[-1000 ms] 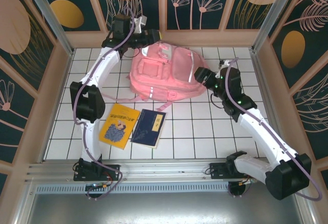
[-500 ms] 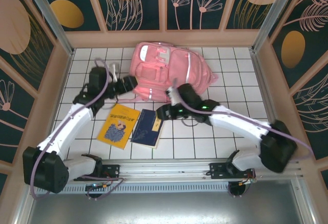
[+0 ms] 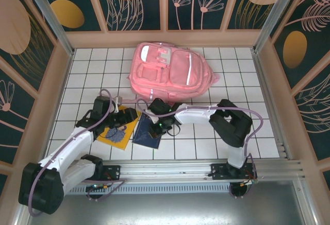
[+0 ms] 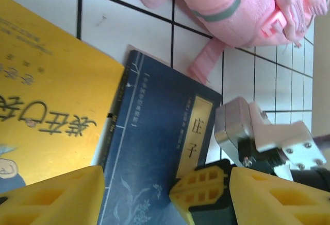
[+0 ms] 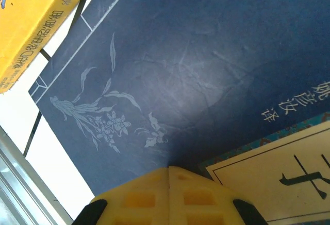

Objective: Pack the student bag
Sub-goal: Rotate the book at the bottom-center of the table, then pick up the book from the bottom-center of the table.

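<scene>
The student bag [image 3: 170, 73], big and pink, lies at the back of the tiled table; its bottom edge and a strap [image 4: 232, 3] show in the left wrist view. In front of it lie a yellow book [image 3: 114, 136] [image 4: 46, 106] and, to its right, a dark blue book [image 3: 146, 138] [image 4: 154, 132] [image 5: 180, 70]. My right gripper [image 3: 154, 128] [image 5: 169, 194] is shut, its joined fingertips [image 4: 206, 189] resting on the blue cover beside the cream title label [image 5: 289, 168]. My left gripper [image 3: 125, 116] [image 4: 165, 204] hangs open over both books, nothing between its fingers.
Wooden walls enclose the white tiled table [image 3: 206, 137]. A metal rail [image 3: 170, 171] runs along the near edge, just beyond the blue book's corner. Both arms meet over the books, close to each other.
Both arms swung away from the bag and came down to the books. The right gripper's jaws went from open to shut. The left gripper stayed open.
</scene>
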Motion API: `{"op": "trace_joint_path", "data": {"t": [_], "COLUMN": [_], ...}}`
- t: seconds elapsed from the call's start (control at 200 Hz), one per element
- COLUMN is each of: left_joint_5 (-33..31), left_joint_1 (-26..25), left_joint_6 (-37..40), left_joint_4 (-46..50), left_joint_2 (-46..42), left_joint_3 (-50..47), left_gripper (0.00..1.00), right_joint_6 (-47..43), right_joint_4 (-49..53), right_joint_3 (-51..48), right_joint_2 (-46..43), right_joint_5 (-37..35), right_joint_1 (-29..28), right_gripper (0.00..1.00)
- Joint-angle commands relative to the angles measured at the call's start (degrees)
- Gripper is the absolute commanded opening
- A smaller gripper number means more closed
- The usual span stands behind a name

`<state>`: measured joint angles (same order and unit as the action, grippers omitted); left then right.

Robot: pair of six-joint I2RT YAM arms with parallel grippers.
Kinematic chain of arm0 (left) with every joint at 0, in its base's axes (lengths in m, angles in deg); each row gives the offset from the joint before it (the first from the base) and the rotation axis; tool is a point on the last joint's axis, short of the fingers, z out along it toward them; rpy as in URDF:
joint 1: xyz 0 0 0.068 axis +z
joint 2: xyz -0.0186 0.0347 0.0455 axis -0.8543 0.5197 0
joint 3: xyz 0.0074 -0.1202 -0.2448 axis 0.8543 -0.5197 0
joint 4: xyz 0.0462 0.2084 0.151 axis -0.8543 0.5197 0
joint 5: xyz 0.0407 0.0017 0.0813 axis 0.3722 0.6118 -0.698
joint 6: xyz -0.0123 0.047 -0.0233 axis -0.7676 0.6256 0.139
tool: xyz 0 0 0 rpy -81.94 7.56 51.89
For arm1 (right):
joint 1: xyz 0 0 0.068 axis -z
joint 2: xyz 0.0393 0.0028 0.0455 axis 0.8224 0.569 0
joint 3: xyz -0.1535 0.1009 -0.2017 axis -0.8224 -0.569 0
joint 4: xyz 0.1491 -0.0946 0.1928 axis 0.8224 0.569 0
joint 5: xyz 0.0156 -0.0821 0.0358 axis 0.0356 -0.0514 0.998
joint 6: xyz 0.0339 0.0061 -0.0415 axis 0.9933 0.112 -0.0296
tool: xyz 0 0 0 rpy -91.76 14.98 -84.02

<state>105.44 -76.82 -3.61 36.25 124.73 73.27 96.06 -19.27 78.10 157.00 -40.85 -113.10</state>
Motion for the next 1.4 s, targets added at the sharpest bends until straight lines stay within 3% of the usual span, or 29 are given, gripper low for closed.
{"op": "trace_joint_path", "data": {"t": [0.0, 0.31, 0.39, 0.51, 0.58, 0.701, 1.061, 1.396], "left_joint_5": [1.54, 2.06, 2.28, 3.63, 3.78, 2.88, 2.98, 3.14], "left_joint_1": [-1.42, -6.97, -8.26, -9.07, -10.0, -11.63, -12.19, -12.19], "left_joint_6": [-0.56, -1.5, -1.73, -3.06, -3.9, -4.31, -5.03, -3.49], "left_joint_4": [0.52, -6.59, -9.0, -12.68, -14.29, -14.99, -18.67, -18.71], "left_joint_2": [0.62, 10.14, 13.04, 17.3, 18.98, 21.8, 28.99, 30.59], "left_joint_3": [-0.62, -2.49, -2.27, -1.77, -1.0, 1.03, 1.87, 1.38], "left_gripper": [0.66, 0.66, 0.66, 0.65, 0.64, 0.64, 0.65, 0.64], "right_joint_6": [-0.04, -0.39, -0.75, 1.47, 2.35, 3.1, 3.56, 7.28], "right_joint_4": [5.47, 10.39, 8.15, 3.26, 1.55, -0.36, -4.76, -8.57], "right_joint_3": [-2.51, -6.94, -7.42, -9.18, -10.13, -10.33, -10.53, -12.38], "right_joint_2": [0.58, -9.49, -14.15, -18.86, -18.94, -15.13, -8.04, -11.26], "right_joint_5": [-4.88, -13.1, -8.99, -5.62, -7.27, -4.41, 3.74, 12.6], "right_joint_1": [1.35, 10.57, 11.79, 14.86, 17.33, 19.55, 17.52, 17.65], "right_gripper": [0.0, 0.0, 0.1, 0.36, 0.52, 0.59, 0.56, 0.36]}}
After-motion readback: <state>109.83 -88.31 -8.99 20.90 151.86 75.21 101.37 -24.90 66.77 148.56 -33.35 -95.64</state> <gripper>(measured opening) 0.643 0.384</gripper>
